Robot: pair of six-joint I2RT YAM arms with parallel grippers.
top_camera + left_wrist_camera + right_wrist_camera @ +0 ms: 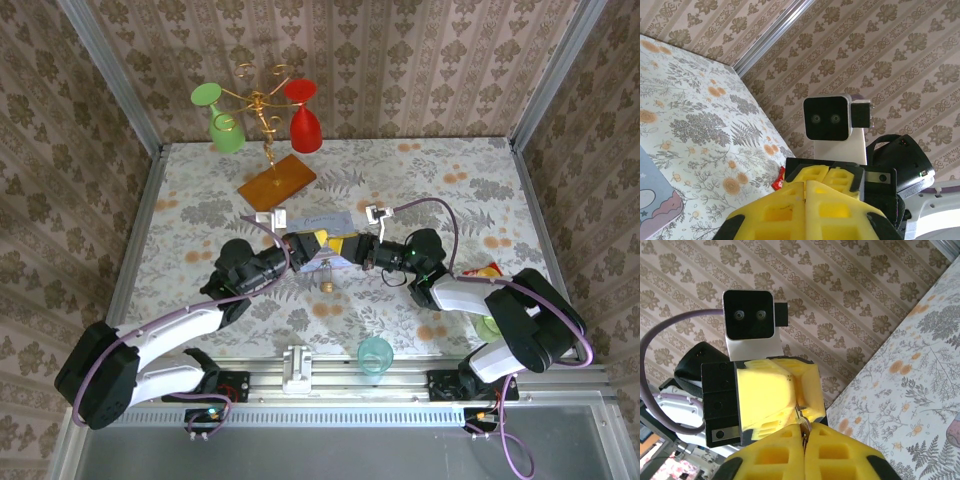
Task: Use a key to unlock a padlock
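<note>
The right gripper [804,435] has its yellow fingers nearly shut, with a slight gap at the tips. The left gripper [805,190] is fully shut, both pads squeezed tight. The two meet nose to nose over the middle of the table [450,190], each wrist camera staring straight into the other. Right where the tips meet, a thin sliver of metal [800,417] pokes out. From here I can't tell whether it's the key or part of a shackle, nor which gripper has hold of it.

Just on the near side of the joined tips sits the padlock [327,287] — a tiny brass-gold speck against the floral cloth. I can't make out whether it lies on the cloth or dangles.

Under and behind the grippers is a pastel tin box [318,218], its lilac edge peeking out beside the left fingers. Farther back stands a gold wire stand [262,105] on an amber base, with a green glass [225,128] and a red glass [305,125] hanging from it.

Near the front rail is a teal cup [375,354]. By the right arm's elbow there's a green cup [487,327] and a red-and-yellow packet [487,269] — both partly covered by the arm.
</note>
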